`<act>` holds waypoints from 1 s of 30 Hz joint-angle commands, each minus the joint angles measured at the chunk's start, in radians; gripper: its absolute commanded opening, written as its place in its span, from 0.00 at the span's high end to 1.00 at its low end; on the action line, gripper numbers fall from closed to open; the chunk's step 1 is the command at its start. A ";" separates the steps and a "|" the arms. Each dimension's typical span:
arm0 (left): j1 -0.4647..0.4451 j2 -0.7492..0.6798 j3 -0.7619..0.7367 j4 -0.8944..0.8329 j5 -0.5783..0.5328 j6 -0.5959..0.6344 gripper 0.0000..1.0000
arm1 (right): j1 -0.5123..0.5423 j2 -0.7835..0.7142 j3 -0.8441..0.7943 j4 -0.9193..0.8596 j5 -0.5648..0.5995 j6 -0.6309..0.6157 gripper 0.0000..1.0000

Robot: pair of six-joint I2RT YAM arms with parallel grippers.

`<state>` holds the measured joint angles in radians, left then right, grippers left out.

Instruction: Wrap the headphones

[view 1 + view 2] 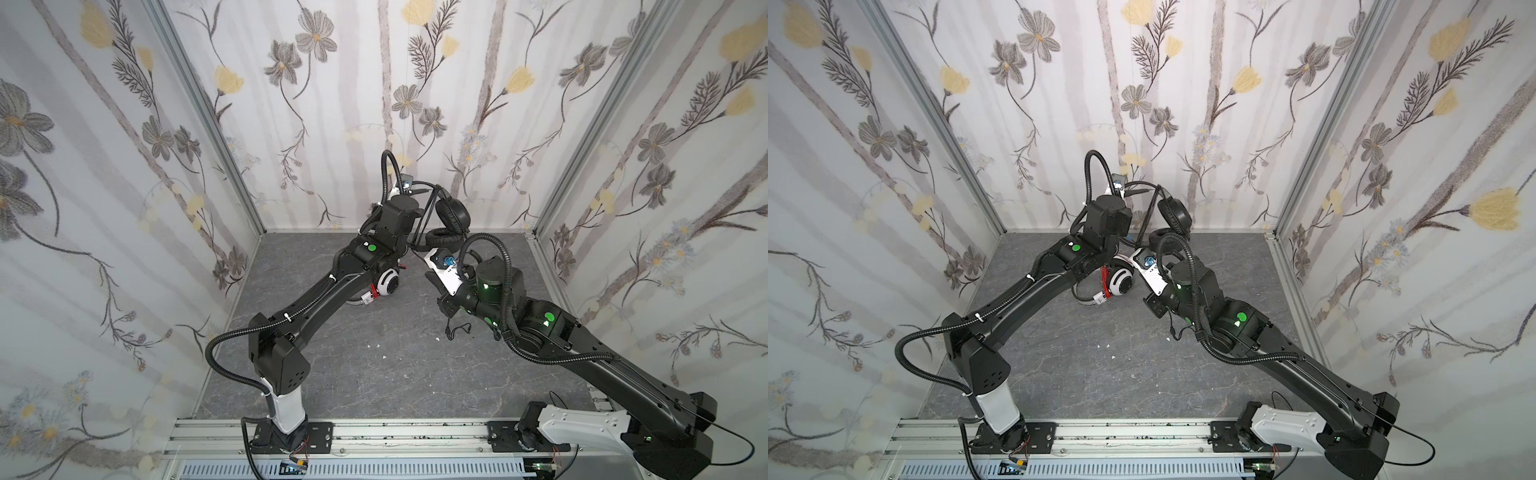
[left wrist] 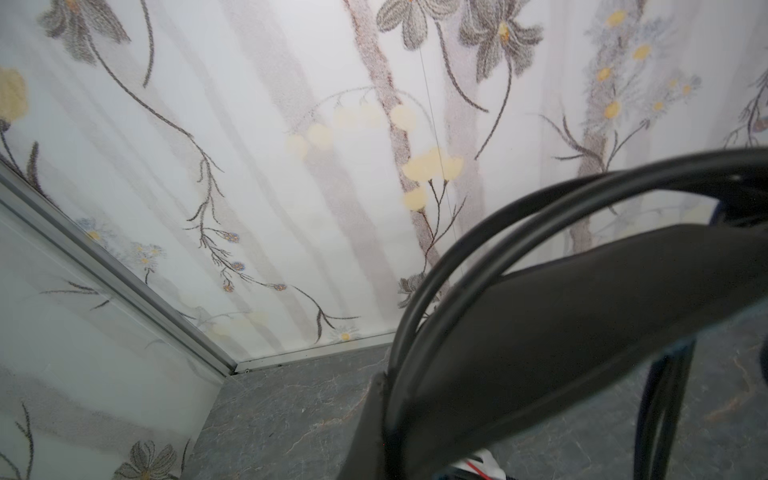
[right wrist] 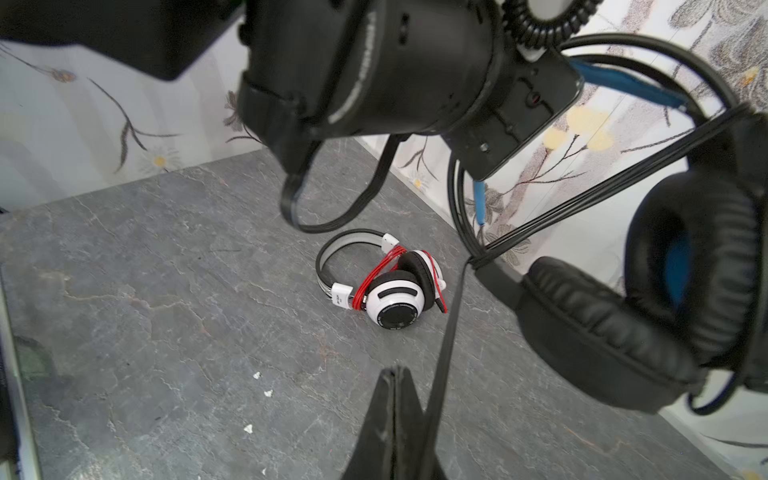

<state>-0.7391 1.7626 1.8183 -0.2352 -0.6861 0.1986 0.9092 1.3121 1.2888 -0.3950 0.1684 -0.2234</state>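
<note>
One black headset in left tool

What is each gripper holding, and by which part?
The left gripper holds the black headphones up by the headband. The right gripper is shut, apparently pinching their black cord.

Grey marble-pattern tabletop carries small white scraps near its centre. Floral-patterned walls enclose three sides. Aluminium rail spans the front edge.
</note>
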 commanded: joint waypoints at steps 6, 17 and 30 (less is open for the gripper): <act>0.007 -0.167 -0.217 -0.135 0.327 0.143 1.00 | 0.003 0.049 0.023 -0.086 0.112 -0.136 1.00; -0.009 -0.347 -0.421 -0.388 0.556 0.165 1.00 | 0.001 0.093 0.050 -0.122 0.206 -0.180 1.00; -0.035 -0.441 -0.429 -0.494 0.526 0.159 1.00 | -0.001 0.121 0.061 -0.117 0.328 -0.219 0.95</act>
<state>-0.7719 1.3342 1.3853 -0.6640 -0.1574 0.3401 0.9112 1.4254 1.3399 -0.5507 0.3866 -0.4400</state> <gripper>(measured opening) 0.061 0.053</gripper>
